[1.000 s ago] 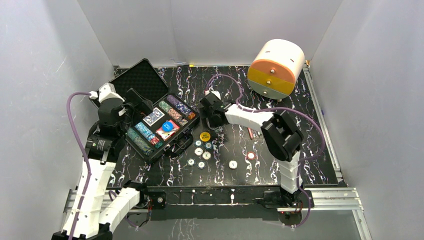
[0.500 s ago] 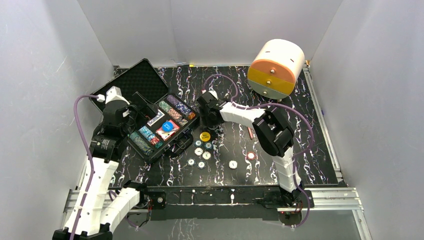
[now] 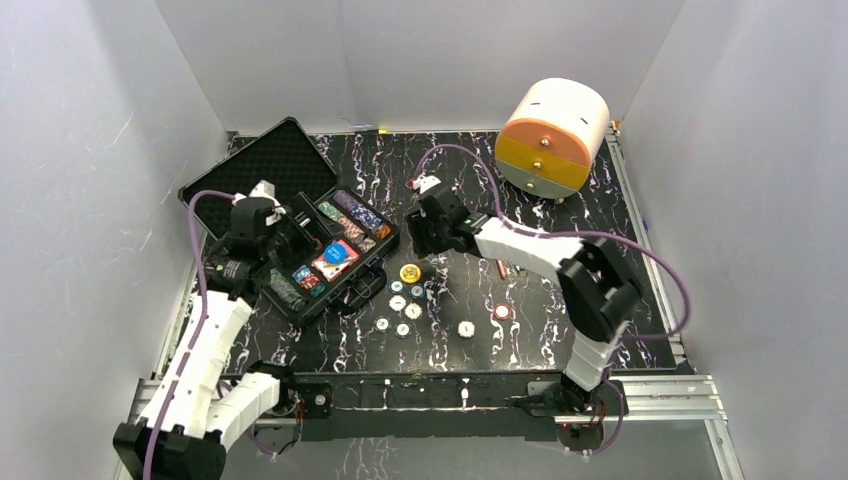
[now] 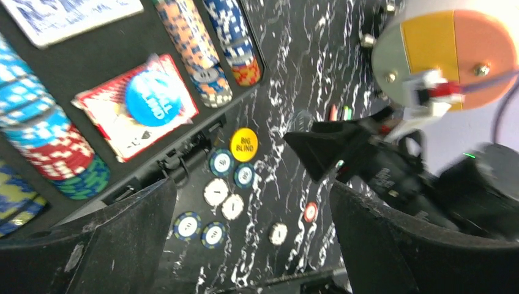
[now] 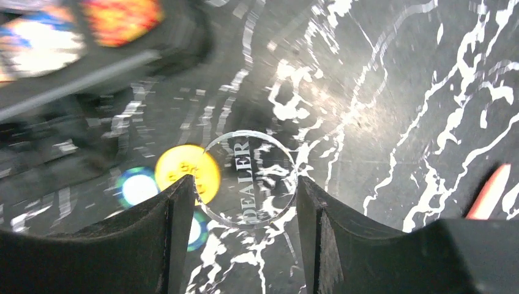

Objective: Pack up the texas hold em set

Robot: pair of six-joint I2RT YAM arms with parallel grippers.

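Clear DEALER button — pinched at its rim by the right gripper, above the yellow BIG BLIND button beside the open black case. It's a slick edge grip and may pop out. Left gripper gapes empty over the case — the arms could clash.

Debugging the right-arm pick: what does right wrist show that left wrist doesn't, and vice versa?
Right wrist only: the DEALER lettering on the clear button between the fingers of the right gripper. Left wrist only: a blue button on the red deck and the orange-and-white cylinder. Both: the yellow BIG BLIND button and the open case with chips, just a blurred corner in right wrist.
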